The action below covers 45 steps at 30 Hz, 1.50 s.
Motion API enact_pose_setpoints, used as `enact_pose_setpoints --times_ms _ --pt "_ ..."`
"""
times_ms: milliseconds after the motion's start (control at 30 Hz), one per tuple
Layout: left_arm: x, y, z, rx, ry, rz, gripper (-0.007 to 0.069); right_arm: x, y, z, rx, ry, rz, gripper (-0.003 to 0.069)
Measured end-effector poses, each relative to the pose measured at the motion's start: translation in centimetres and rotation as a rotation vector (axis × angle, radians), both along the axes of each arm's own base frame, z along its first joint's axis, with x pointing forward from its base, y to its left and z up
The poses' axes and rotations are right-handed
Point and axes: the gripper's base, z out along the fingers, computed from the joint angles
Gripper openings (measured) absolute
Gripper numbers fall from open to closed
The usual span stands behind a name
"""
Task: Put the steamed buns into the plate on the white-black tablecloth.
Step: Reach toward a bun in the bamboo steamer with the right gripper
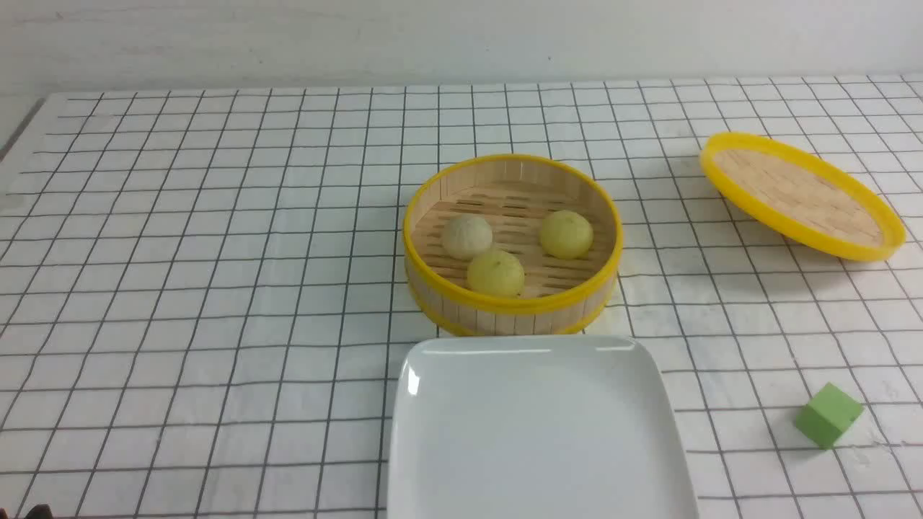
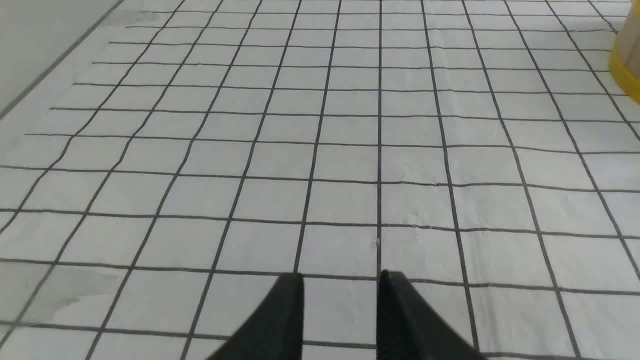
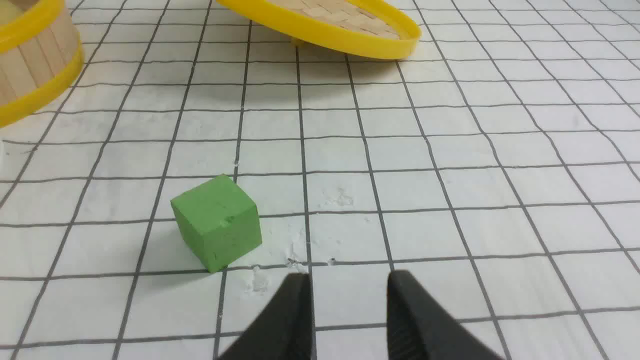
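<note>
The bamboo steamer basket (image 1: 512,306) mid-cloth holds all three steamed buns (image 1: 495,272); the white square plate (image 1: 433,432) sits just before it at the near edge of the white-black tablecloth (image 1: 216,288). The left gripper (image 2: 340,280) and right gripper (image 3: 350,280) both gape over bare cloth, well apart from the buns, the right near a green cube (image 3: 217,227)

- Front view: raised on the robot's side, facing forward and down over the white black-gridded tablecloth (image 1: 216,288).
- Left wrist view: low, near the cloth, catching the edge of the round yellow-rimmed bamboo steamer basket (image 2: 625,70).
- Right wrist view: equally low; shares with the front view the small green cube (image 3: 217,227), at 4 o'clock from the basket.
</note>
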Motion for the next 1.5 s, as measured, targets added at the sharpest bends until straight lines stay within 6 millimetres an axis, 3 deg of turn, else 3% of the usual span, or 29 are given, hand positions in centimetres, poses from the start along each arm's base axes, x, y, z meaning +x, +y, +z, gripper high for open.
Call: enact_pose_setpoints --times_ms 1067,1133,1233,1267,1300,1400,1500 --pt "0.0 0.1 0.0 0.026 0.002 0.006 0.0242 0.0 -0.1 0.0 -0.019 0.001 -0.002 0.0240" --pt "0.0 0.0 0.0 -0.063 -0.003 0.018 0.0242 0.0 -0.1 0.0 -0.033 -0.004 -0.003 0.0240" --pt "0.0 -0.7 0.0 -0.457 -0.014 0.058 0.0242 0.2 0.1 0.1 0.070 -0.047 -0.012 0.0240" --pt "0.0 -0.8 0.0 -0.489 -0.012 0.061 0.0242 0.2 0.1 0.2 0.086 -0.053 -0.014 0.0240" --pt "0.0 -1.2 0.1 -0.727 -0.004 0.085 0.0242 0.3 0.4 0.6 0.254 -0.110 -0.029 0.0240" --pt "0.0 -1.8 0.2 -1.096 0.022 0.136 0.0242 0.5 0.6 1.5 0.576 -0.213 -0.060 0.0240" --pt "0.0 -2.0 0.3 -1.250 0.035 0.159 0.0242 0.5 0.7 2.0 0.761 -0.263 -0.079 0.0240"
